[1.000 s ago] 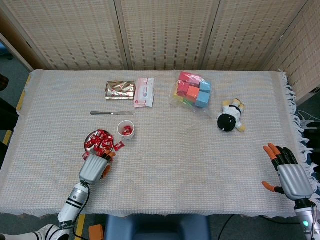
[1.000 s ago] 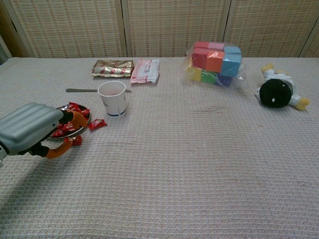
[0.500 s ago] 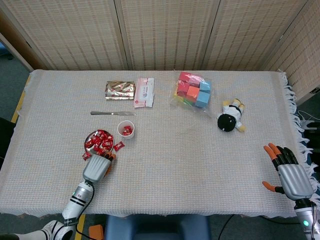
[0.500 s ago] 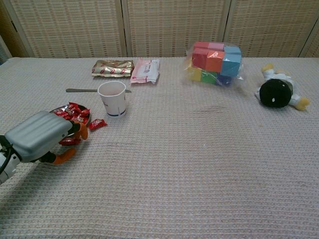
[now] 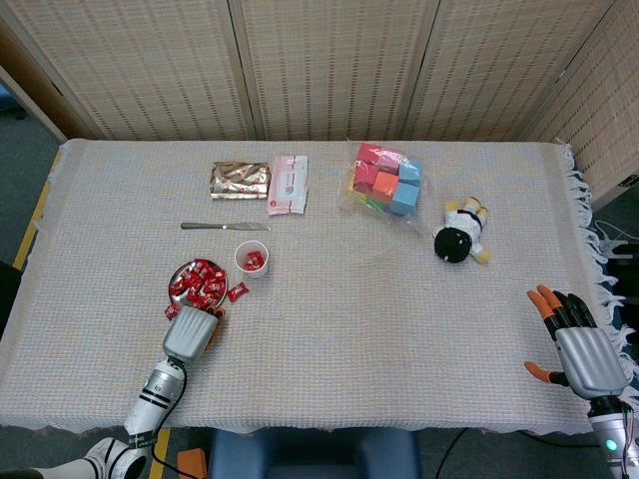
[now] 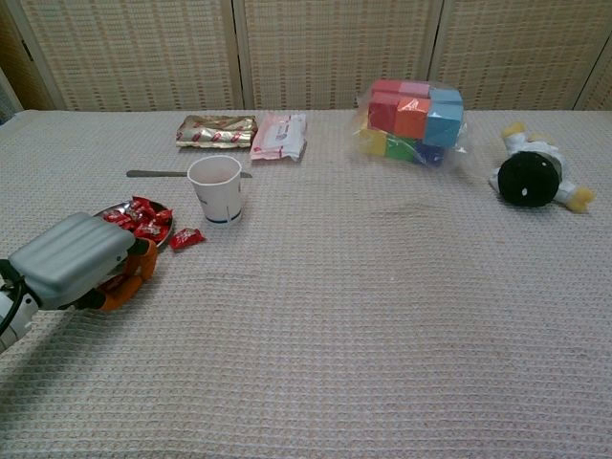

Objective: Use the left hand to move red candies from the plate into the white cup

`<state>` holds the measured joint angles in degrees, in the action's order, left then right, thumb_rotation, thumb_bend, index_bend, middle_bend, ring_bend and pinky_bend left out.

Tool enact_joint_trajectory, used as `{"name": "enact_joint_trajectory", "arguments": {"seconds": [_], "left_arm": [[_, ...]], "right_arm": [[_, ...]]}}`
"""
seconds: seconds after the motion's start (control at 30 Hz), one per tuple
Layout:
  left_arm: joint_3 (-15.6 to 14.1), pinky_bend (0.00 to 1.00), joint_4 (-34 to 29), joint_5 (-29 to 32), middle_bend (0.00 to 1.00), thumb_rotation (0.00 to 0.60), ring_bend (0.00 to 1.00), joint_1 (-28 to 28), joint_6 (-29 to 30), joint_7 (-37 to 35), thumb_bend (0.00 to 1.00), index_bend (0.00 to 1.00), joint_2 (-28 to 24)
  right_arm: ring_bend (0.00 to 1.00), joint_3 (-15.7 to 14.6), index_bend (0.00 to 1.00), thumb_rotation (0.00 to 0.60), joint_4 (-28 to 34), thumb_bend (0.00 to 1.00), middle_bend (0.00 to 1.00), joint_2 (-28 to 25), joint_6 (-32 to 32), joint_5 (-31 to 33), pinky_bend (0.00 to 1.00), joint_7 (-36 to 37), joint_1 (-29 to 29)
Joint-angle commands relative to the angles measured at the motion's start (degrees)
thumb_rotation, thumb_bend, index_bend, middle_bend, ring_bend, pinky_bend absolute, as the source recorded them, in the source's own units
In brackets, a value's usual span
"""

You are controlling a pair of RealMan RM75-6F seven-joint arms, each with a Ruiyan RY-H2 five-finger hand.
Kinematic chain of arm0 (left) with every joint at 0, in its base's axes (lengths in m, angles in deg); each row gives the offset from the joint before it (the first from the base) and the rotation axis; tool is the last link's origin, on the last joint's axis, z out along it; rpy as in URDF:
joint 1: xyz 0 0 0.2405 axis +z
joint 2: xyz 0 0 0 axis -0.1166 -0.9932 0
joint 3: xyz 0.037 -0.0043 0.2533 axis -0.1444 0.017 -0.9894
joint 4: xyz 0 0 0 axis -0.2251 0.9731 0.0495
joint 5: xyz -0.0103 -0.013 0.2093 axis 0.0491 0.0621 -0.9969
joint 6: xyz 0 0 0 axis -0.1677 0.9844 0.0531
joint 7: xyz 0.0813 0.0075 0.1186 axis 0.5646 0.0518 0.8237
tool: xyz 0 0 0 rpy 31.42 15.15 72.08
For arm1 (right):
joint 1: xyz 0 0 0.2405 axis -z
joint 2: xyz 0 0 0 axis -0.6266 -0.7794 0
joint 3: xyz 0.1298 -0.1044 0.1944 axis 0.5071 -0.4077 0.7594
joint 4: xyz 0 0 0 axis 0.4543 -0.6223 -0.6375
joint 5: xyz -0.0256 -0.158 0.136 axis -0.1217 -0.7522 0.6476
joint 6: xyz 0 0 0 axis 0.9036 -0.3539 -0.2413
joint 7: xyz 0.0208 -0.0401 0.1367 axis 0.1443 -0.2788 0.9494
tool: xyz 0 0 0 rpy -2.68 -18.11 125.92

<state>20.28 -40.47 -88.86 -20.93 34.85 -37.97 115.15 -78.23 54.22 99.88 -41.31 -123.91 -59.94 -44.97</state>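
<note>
At the plate's (image 6: 107, 207) near rim, left hand (image 6: 72, 260) lies knuckles-up, fingers' state untellable.

1. The left hand (image 6: 72, 261) has come down lower at the plate (image 5: 180, 271).
2. Its fingers (image 6: 137, 270) now curl in tighter at the plate's near rim; whether they hold a candy I cannot tell.

Plate (image 5: 180, 274) left of cup (image 5: 250, 261), knife (image 5: 225, 227) behind both, robot hand (image 5: 192, 331) before plate
</note>
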Motion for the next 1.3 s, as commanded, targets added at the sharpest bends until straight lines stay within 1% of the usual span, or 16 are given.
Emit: {"name": "enact_joint_trajectory", "arguments": {"seconds": [0.03,0.33,0.47,0.67,0.73,0.87,0.9,1.0,1.1,1.3], "left_arm": [[0.2,1.0,0.2,0.0,0.62,0.6,0.78,0.2,0.1,0.5,0.59,0.55,0.0],[0.6,1.0,-1.9,-0.9,0.7,0.6,0.78,0.8,1.7,1.1,0.63,0.63,-1.8],[0.7,1.0,-2.8,-0.6,0.74,0.6,0.78,1.0,1.1,1.3,0.66,0.66,-2.4],[0.8,1.0,-4.5,-0.9,0.75,0.6,0.78,1.5,1.7,1.3,0.68,0.67,-3.3],[0.2,1.0,-6.1,-1.3,0.74,0.6,0.78,1.9,1.8,1.4,0.66,0.66,-4.5],[-1.2,1.0,-9.2,-1.8,0.66,0.6,0.76,3.1,1.8,2.3,0.57,0.58,-6.9],[-1.4,1.0,-9.8,-1.7,0.66,0.6,0.76,3.4,1.8,2.2,0.56,0.58,-7.2],[-1.1,1.0,-10.1,-1.9,0.73,0.6,0.76,3.7,2.6,2.3,0.55,0.63,-7.2],[-0.7,1.0,-10.7,-2.2,0.77,0.6,0.76,3.7,2.9,2.4,0.56,0.66,-7.6],[-0.8,1.0,-11.9,-1.9,0.78,0.6,0.76,4.0,1.9,3.3,0.56,0.66,-8.4]], "right_arm": [[0.0,0.0,0.0,0.6,0.0,0.05,0.0,0.0,-0.1,0.0,0.0,0.0,0.0],[0.0,-0.1,0.0,0.6,0.1,0.05,0.0,-0.1,0.0,-0.2,0.0,0.1,0.0],[0.0,-0.1,0.0,0.6,0.1,0.05,0.0,-0.1,-0.2,-0.4,0.0,0.3,0.1],[0.0,-0.2,0.0,0.6,0.1,0.05,0.0,-0.2,-0.4,-0.6,0.0,0.4,0.2],[0.0,-0.2,0.0,0.6,0.0,0.05,0.0,-0.2,-0.4,-0.6,0.0,0.4,0.2],[0.0,-0.2,0.0,0.6,0.0,0.05,0.0,-0.1,-0.3,-0.6,0.0,0.3,0.1],[0.0,-0.2,0.0,0.6,0.1,0.05,0.0,-0.1,-0.3,-0.6,0.0,0.2,0.1],[0.0,-0.3,0.0,0.6,0.2,0.05,0.0,-0.1,-0.4,-0.9,0.0,0.2,0.1],[0.0,-0.3,0.0,0.6,0.2,0.05,0.0,-0.1,-0.5,-1.0,0.0,0.2,0.1],[0.0,-0.4,0.0,0.6,0.1,0.05,0.0,-0.2,-0.5,-1.0,0.0,0.3,0.2]]}}
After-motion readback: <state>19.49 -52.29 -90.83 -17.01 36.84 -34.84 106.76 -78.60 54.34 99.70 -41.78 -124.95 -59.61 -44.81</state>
